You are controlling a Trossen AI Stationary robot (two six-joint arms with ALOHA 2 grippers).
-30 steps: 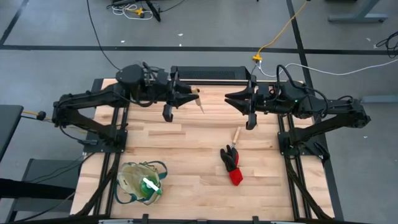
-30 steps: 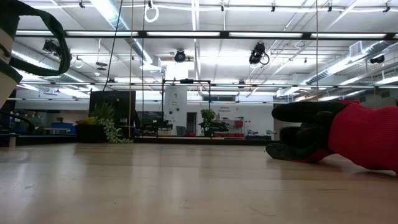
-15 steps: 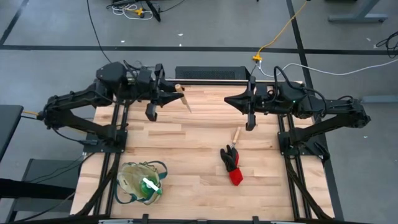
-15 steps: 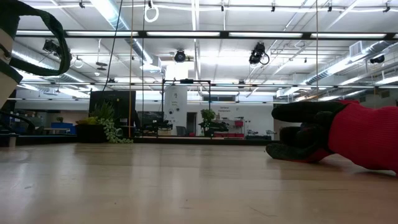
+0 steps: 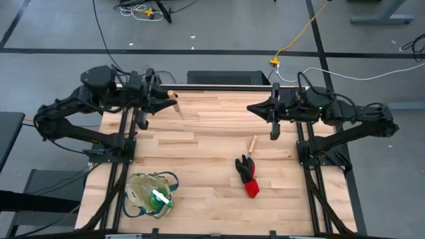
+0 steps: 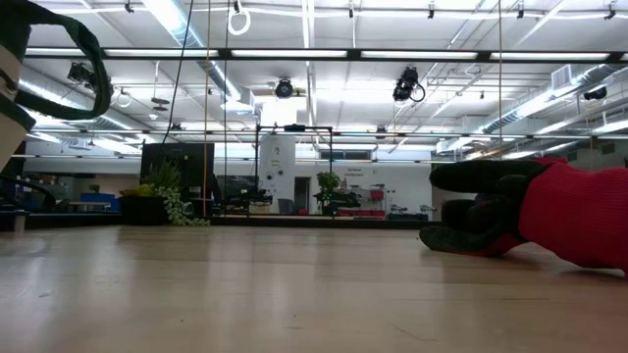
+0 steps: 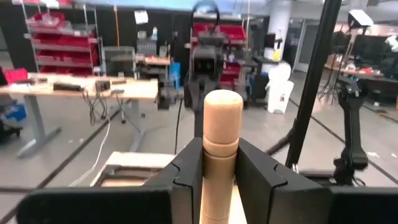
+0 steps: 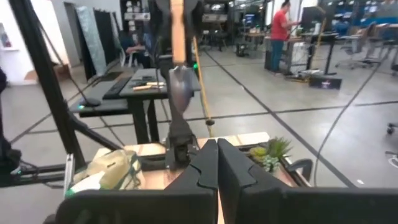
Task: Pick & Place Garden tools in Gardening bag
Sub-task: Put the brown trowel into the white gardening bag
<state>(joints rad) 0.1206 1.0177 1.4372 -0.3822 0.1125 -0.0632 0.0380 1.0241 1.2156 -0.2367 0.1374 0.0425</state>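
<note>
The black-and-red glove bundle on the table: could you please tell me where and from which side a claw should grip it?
Grip the glove bundle across its black middle, coming straight down from above. It lies flat and long on the table, so its narrow width suits the claw. Stay clear of the wooden handle at its far end.

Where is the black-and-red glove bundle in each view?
High view: glove bundle, lower right of centre.
Low view: at the right edge.
Left wrist view: not in it.
Right wrist view: not in it.
Shared landmark: gardening bag, at low view's left edge.
</note>
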